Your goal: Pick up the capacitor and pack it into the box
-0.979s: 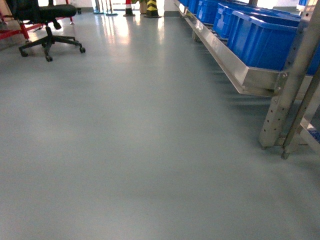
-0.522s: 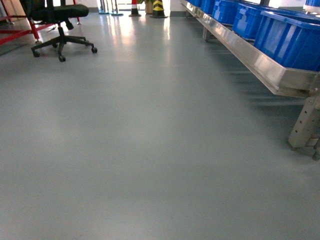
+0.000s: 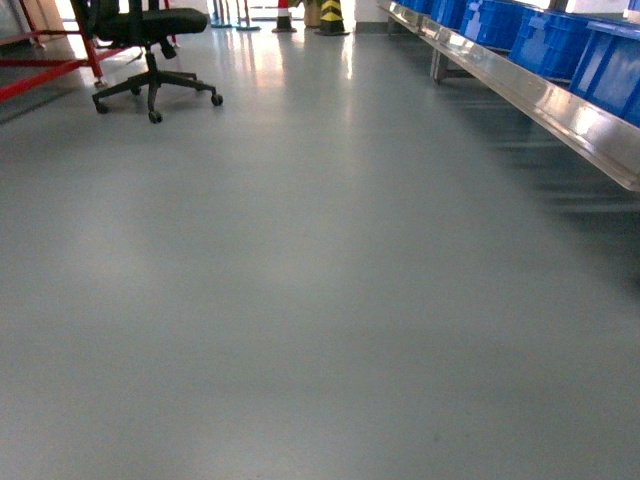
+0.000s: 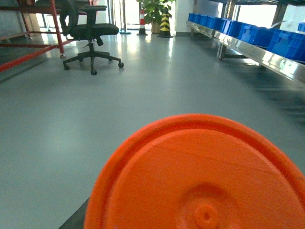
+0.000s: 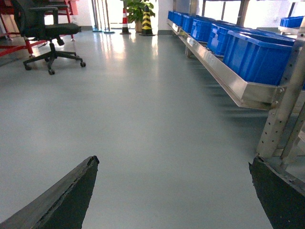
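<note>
An orange round capacitor (image 4: 200,176), seen end-on with a small nub at its centre, fills the lower half of the left wrist view. It hangs above the floor right at my left gripper's jaws. Only a dark sliver of one finger (image 4: 76,220) shows beside it at the lower left. My right gripper (image 5: 174,161) is open, its two dark fingers spread wide over bare grey floor with nothing between them. The box is out of view. Neither gripper shows in the head view.
A black office chair (image 3: 150,25) stands on the floor at the far left beside a red frame (image 3: 40,75). Along the right runs a metal rack (image 3: 560,100) carrying blue bins (image 3: 540,40), with a rack post (image 5: 281,109) close by. A striped cone (image 3: 331,15) stands far ahead.
The head view has swung left: the chair has shifted rightward in frame, and the rack's post and nearest blue bins have slid out at the right edge.
</note>
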Controlling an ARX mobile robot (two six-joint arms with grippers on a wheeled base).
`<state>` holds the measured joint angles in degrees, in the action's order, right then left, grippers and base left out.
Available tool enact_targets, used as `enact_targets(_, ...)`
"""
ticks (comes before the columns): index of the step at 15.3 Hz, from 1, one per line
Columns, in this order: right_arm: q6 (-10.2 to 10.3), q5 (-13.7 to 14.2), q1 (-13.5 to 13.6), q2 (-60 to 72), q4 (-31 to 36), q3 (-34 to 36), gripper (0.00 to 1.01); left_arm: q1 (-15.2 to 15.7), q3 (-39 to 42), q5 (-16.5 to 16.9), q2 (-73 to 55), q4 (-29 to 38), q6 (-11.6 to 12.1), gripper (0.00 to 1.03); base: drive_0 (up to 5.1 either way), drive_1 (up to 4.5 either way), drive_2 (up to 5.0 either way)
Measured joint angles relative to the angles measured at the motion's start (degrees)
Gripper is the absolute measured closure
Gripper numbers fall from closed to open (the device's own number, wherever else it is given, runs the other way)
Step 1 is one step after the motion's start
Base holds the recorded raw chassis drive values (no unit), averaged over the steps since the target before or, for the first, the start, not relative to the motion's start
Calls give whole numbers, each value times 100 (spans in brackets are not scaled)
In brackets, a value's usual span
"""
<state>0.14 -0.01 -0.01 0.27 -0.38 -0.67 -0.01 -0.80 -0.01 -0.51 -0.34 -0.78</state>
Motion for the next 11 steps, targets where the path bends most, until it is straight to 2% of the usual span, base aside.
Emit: enact_targets(11, 0, 4, 0, 0, 22, 0, 3, 0, 0, -4, 0, 9, 0, 60, -498, 238, 238)
